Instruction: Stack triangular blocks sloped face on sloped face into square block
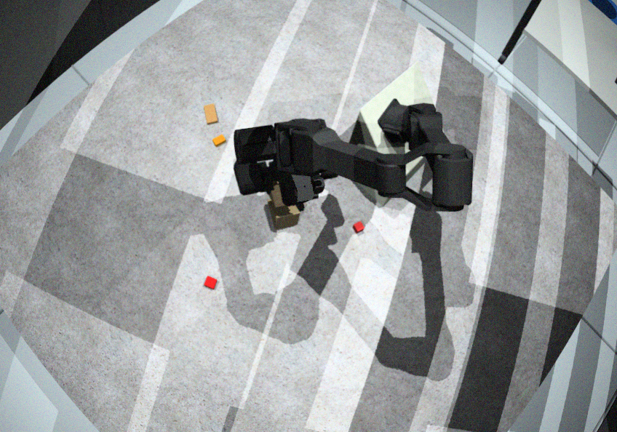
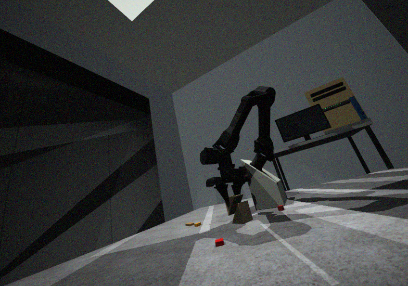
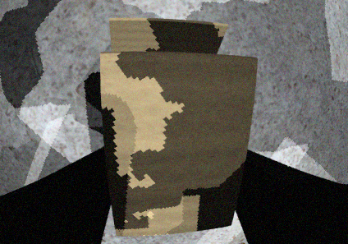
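Fingers clamped at roughly half span on the upper triangular block (image 3: 177,142), held low by the gripper (image 2: 231,200). Hung just above and beside the lower triangular block (image 2: 243,213) on the table (image 2: 296,243) (contact between the two impossible to tell). Lay well apart: two red cubes (image 1: 210,281) and two orange pieces (image 1: 210,113).

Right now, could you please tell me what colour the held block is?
Tan, like wood, mottled with shadow; the held block shows best in the wrist view.
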{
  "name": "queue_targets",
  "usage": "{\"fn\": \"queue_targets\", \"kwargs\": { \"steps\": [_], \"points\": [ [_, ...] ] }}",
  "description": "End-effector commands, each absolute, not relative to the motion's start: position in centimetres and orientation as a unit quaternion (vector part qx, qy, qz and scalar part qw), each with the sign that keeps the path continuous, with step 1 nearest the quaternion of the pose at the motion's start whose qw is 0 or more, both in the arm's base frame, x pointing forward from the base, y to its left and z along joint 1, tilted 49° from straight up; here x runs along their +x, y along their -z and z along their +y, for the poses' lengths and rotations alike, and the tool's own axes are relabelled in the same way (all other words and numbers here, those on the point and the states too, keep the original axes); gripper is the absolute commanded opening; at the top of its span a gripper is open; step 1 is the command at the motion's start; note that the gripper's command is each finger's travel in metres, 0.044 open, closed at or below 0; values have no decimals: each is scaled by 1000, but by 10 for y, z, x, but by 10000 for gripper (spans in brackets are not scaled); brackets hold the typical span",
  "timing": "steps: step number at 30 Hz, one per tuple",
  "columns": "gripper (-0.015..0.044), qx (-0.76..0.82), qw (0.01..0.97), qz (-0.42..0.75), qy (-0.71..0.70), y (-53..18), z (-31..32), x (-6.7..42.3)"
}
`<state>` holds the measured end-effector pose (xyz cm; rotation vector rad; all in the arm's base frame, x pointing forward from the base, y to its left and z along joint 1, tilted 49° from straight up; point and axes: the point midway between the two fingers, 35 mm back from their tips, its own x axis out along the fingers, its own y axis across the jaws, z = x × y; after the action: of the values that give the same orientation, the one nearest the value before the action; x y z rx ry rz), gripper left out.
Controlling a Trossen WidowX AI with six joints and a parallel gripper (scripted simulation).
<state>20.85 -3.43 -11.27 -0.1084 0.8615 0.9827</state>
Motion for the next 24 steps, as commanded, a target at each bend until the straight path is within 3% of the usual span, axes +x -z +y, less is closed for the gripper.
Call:
{"fn": "queue_targets", "kwargs": {
  "steps": [1,24],
  "points": [
    [0,-47,794,400,-455,112,-34,209],
    [0,-44,795,400,-454,115,-28,212]
  ]
}}
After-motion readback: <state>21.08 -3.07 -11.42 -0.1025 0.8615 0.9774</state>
